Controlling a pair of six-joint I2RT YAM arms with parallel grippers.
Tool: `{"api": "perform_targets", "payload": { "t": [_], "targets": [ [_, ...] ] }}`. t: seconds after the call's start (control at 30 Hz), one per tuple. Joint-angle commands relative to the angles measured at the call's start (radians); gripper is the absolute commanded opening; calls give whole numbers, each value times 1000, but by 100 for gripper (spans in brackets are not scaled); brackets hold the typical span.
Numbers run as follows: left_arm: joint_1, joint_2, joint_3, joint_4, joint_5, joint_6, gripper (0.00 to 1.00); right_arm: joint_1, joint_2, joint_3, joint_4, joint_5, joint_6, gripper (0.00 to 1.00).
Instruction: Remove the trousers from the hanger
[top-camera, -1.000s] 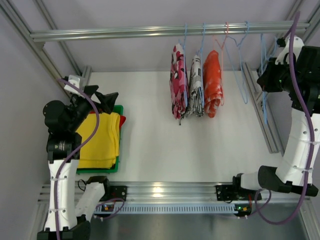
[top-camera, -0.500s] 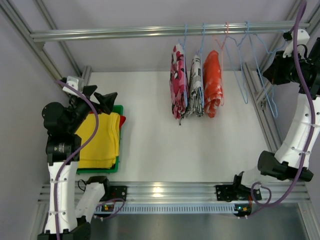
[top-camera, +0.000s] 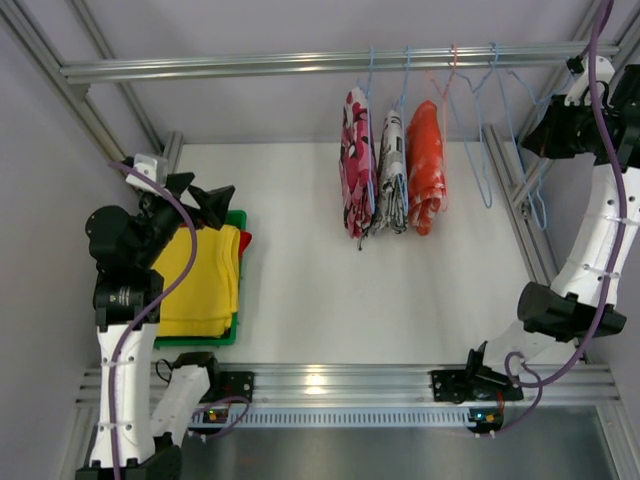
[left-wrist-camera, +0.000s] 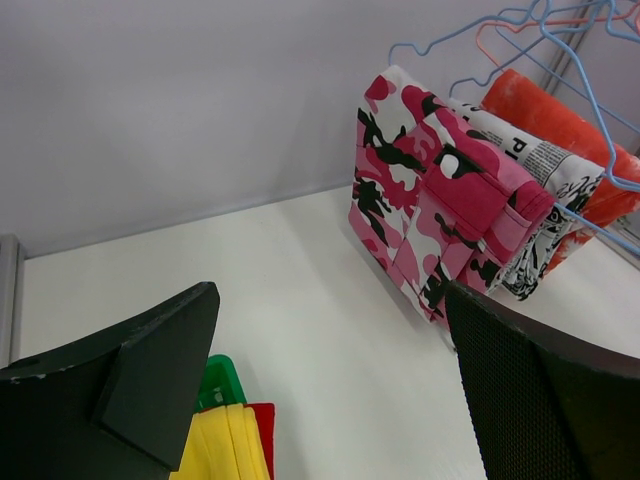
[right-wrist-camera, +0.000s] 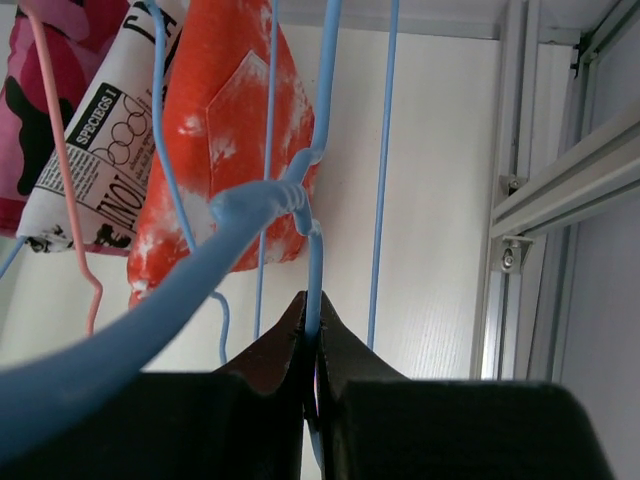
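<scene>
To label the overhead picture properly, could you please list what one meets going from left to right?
yellow trousers → pink camouflage trousers → newsprint trousers → orange trousers → empty blue hanger

- Top view: I look down from behind both bases at the whole table (top-camera: 300, 260).
- Left wrist: low, facing the hanging trousers (left-wrist-camera: 440, 220).
- Right wrist: close against a blue hanger (right-wrist-camera: 326, 90), beside those same trousers.

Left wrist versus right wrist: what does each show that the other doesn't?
Only left wrist: the open left pincer, yellow trousers and the green bin. Only right wrist: the right pincer shut on a blue hanger, and the frame rail. Both: camo trousers, newsprint trousers and orange trousers on hangers.
</scene>
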Motion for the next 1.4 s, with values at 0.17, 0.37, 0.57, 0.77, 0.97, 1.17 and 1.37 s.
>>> {"api": "perform_targets", "payload": {
  "t": [0.17,0.37,0.57,0.77,0.97,1.17,1.37],
  "targets": [
    [0,-34,-48,40,-25,-23,99,69,79,124,153,59,68,0],
    [0,-53,-43,11,-39,0,99,137,108,122,225,114,100,0],
    [0,-62,-55,-1,-50,-11,99,148,165,124,286,163,142,0],
    [0,-93,-78,-27,-73,-6,99,187,197,130,362,192,130,0],
    [0,-105,-91,-38,-82,-9,99,235,214,131,385,215,113,0],
    [0,-97,-84,-36,-88,-8,99,243,235,131,395,243,133,0],
    [0,-93,-75,-33,-87,-6,99,243,266,131,397,249,145,2]
  ]
}}
